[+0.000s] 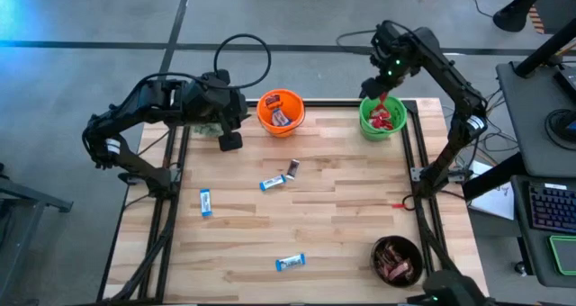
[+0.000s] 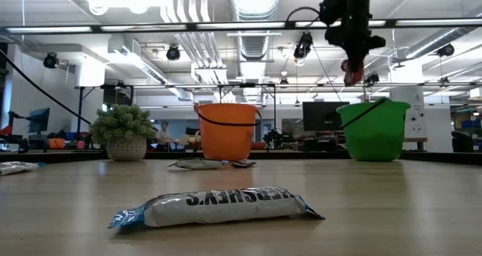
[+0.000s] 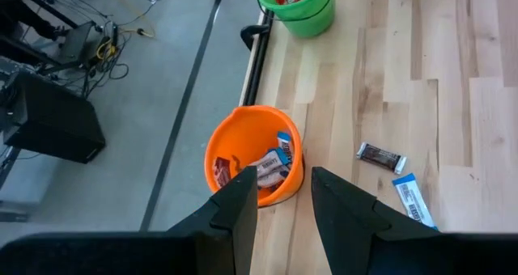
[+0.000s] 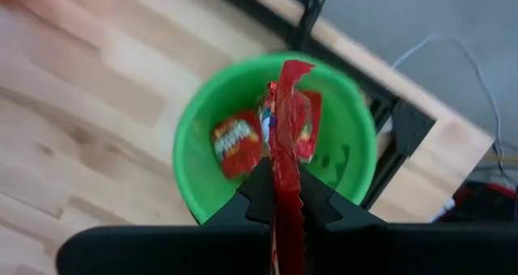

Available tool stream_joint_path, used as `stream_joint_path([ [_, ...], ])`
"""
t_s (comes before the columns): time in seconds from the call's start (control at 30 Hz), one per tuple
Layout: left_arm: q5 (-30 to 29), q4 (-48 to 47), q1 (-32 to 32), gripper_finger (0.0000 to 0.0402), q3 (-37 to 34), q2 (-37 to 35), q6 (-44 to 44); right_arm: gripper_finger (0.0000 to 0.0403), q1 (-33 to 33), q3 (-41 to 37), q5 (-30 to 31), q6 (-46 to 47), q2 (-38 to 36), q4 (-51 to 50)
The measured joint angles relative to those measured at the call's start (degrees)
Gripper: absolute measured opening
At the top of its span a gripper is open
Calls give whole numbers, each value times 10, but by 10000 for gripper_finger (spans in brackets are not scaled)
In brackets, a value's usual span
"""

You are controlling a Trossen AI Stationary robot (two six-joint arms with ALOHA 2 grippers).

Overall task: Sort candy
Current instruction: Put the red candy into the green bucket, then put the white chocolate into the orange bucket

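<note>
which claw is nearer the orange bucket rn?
Left. The left claw hangs just beside the orange bucket, open and empty. The right claw is over the green bucket, shut on a red packet.

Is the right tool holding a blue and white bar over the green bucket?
No, the right tool is shut on a red packet that hangs above the green bucket.
</note>
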Motion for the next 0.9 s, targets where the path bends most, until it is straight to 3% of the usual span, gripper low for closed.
stream_joint_path([
  [0.23,0,0,0,101,0,0,0,9,0,-87,0,-22,-4,-1],
  [0.5,0,0,0,101,0,0,0,14,0,-110,0,-23,-4,7],
  [0.9,1,0,0,101,0,1,-29,98,0,-110,-1,-23,-4,4],
])
